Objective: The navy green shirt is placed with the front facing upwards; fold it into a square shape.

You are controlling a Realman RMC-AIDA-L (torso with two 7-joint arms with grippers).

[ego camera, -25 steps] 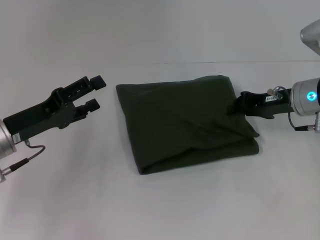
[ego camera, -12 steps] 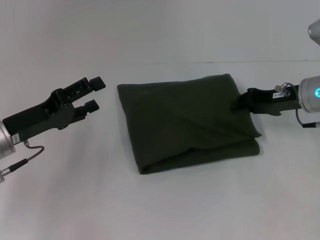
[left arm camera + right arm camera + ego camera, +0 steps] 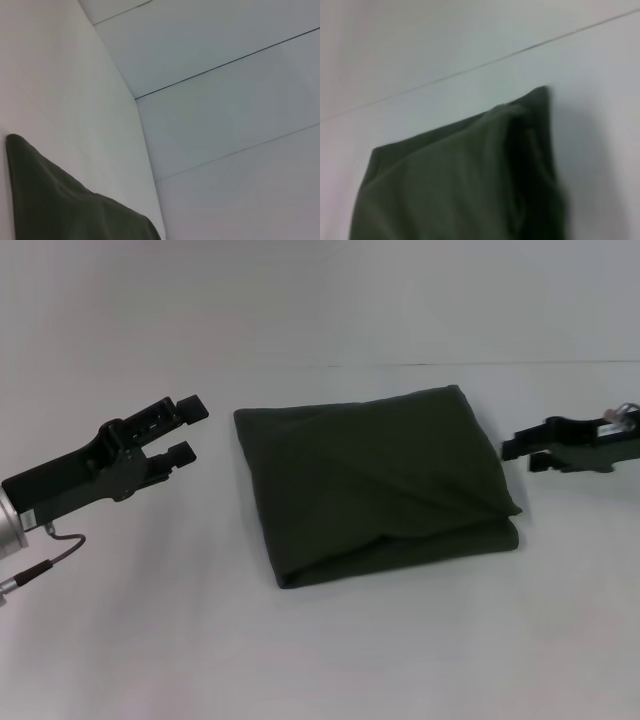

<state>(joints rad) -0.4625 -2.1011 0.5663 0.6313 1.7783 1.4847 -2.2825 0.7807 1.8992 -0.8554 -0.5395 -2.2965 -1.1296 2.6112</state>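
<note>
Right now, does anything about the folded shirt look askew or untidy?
Slightly. The navy green shirt lies rotated on the table, its near right corner showing uneven layers. Both end effectors, left and right, are clear.

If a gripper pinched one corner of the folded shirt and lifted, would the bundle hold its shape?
Probably not. The shirt is soft cloth, creased and sagging along its layered edges, so it would likely droop and unfold. It looks light, so a sideways push would probably slide or bunch it on the table rather than tip it.
</note>
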